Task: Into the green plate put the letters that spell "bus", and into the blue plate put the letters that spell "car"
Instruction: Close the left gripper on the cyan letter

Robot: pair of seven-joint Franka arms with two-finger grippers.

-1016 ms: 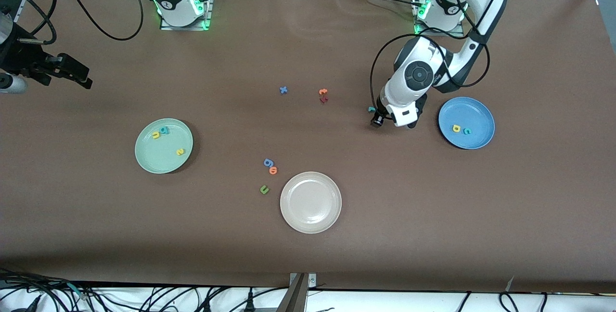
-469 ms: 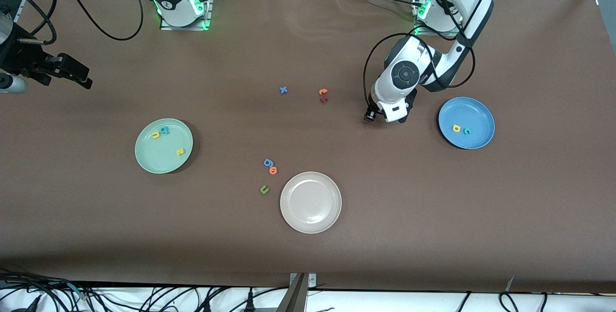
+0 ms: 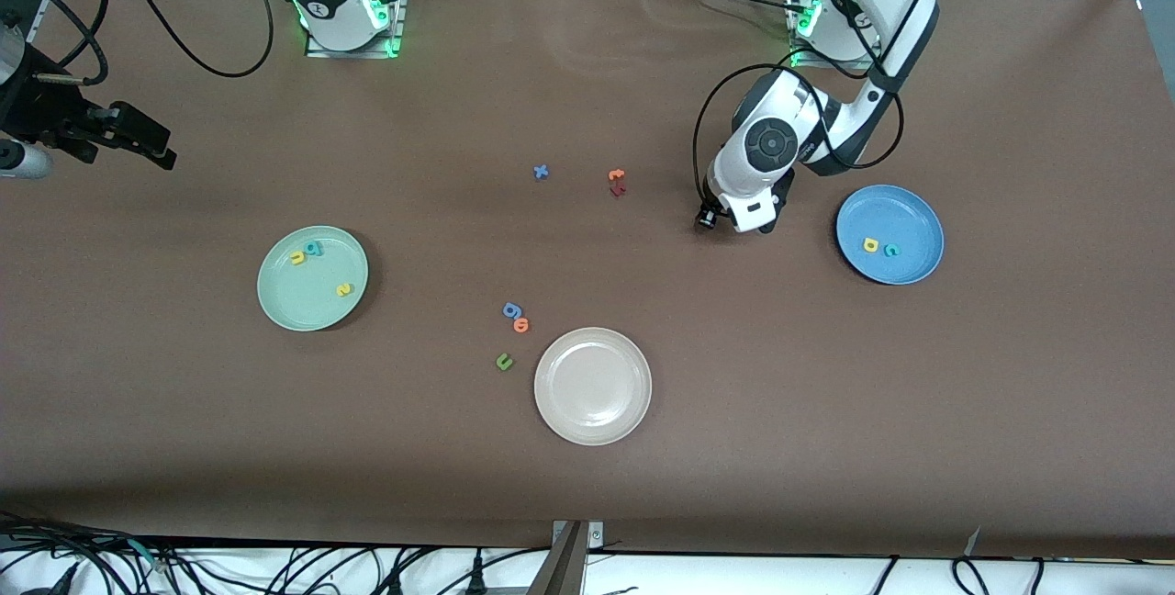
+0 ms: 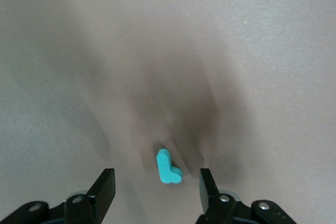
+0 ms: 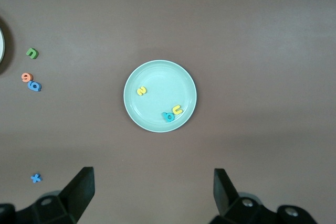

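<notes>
A teal "r" (image 4: 168, 167) lies flat on the brown table between the fingers of my left gripper (image 4: 156, 181), which stands open and touches nothing. In the front view my left hand (image 3: 757, 200) covers that letter, beside the blue plate (image 3: 913, 209). That plate holds a yellow "a" (image 3: 869, 245) and a teal "c" (image 3: 890, 250). The green plate (image 3: 312, 306) holds a yellow "u" (image 3: 297, 257), a teal "b" (image 3: 315, 249) and a yellow "s" (image 3: 343, 289). My right gripper (image 5: 152, 192) waits open and empty, high over the table beside the green plate (image 5: 157, 77).
A beige-white plate (image 3: 592, 420) stands nearest the front camera. Beside it lie a blue "g" (image 3: 511, 309), an orange "e" (image 3: 521, 325) and a green "u" (image 3: 504, 361). Mid-table lie a blue "x" (image 3: 541, 172), an orange "n"-shaped letter and a dark red letter (image 3: 618, 190).
My left hand has shifted toward the right arm's end of the table and now covers the teal "r", which showed beside it a second ago. The right arm has not moved.
</notes>
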